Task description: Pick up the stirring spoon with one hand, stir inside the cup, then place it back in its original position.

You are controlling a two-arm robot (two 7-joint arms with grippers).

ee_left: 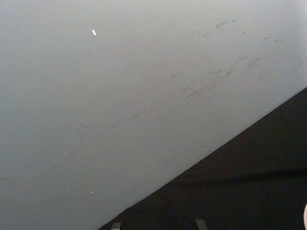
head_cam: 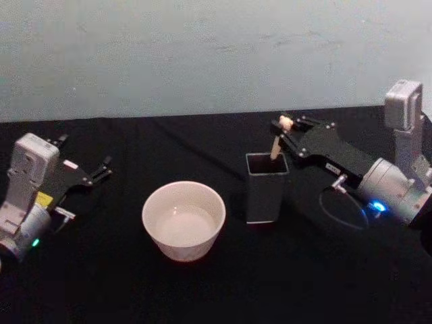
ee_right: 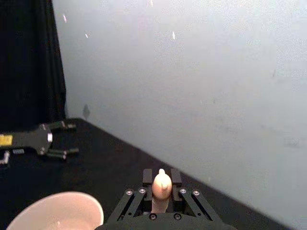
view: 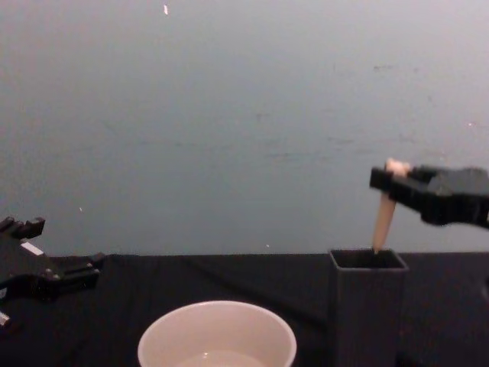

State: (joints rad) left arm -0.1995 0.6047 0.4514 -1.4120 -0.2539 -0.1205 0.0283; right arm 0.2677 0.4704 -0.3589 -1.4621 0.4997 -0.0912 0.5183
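Firmly pinched near its bear-head top, the stirring spoon is gripped by the closed right hand above the dark holder.
Its lower end is hidden inside the holder, just beside the cup on the bench; whether it is being drawn out or set back cannot be told. Either way, a straight vertical path is advised, so that the bowl is not snagged on the thin walls and the narrow box is not tipped. The left hand is parked open at the bench's left.
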